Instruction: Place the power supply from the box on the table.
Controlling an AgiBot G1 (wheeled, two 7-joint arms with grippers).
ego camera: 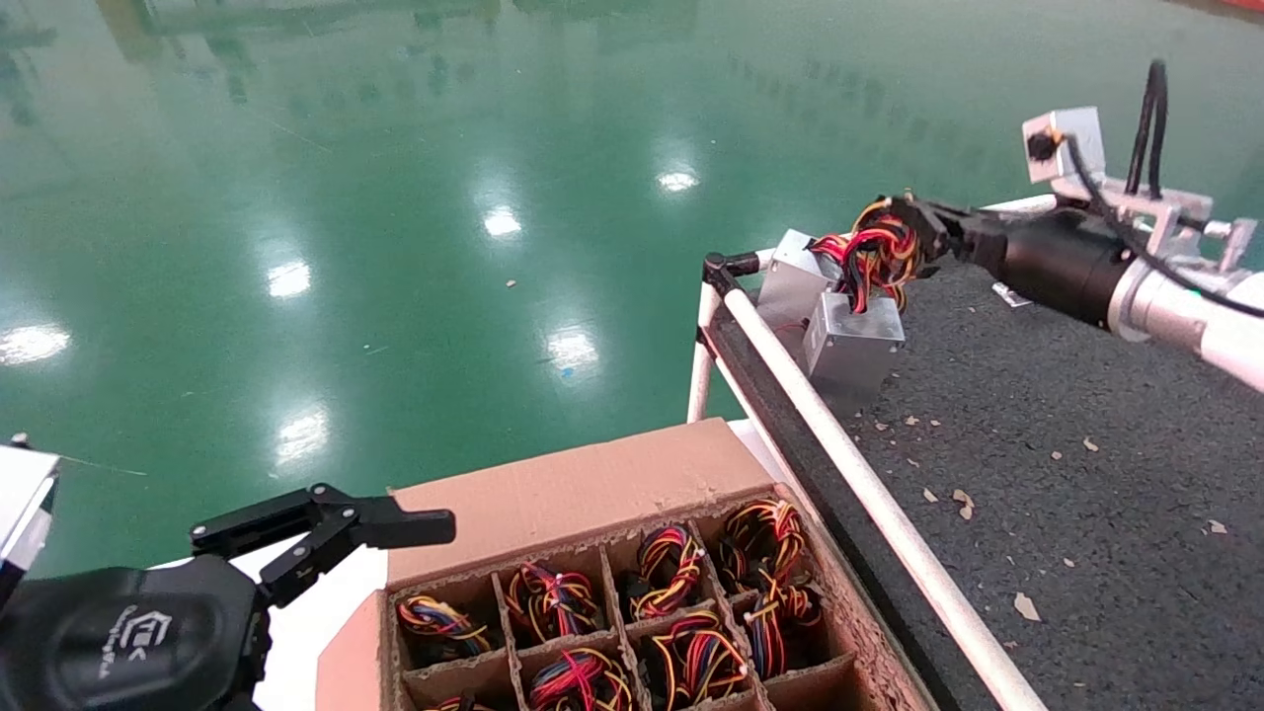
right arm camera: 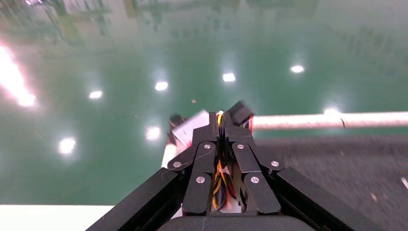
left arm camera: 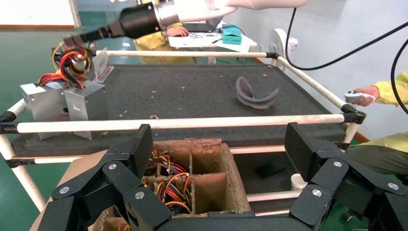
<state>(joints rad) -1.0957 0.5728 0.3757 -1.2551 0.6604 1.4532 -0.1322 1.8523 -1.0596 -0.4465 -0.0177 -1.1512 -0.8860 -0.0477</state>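
Head view: right pincer [ego camera: 913, 229] reaches over the far left corner of the table [ego camera: 1086, 474], its fingers pressed together on the wire bundle [ego camera: 874, 259] of a power supply [ego camera: 851, 346].
Power supplies on the table: two silver boxes, the held one and a second power supply [ego camera: 790, 281] just behind it, touching, both close against the white rail [ego camera: 869, 494] by the black corner joint [ego camera: 726, 267].
Held unit: tilted, its lower edge at or near the mat; whether it rests there or hangs cannot be told.
Box [ego camera: 612, 513]: one cardboard carton left of the table, below rail level, flap folded outward.
Cells: a cardboard grid; about seven cells show coloured wire bundles [ego camera: 691, 652], more are cut off at the frame edge.
Left pincer [ego camera: 326, 533]: spread wide, idle near the box's left corner, holding nothing.
Debris: small cardboard scraps [ego camera: 963, 502] scattered on the mat.
Left wrist view: a grey curved strap [left arm camera: 256, 95] lies alone mid-table, and a small slanted sign [left arm camera: 102, 63] stands by the far rail.
Obstruction: the rail runs between box and mat.
Right wrist view: the fingers [right arm camera: 207, 144] close on red and yellow wires.
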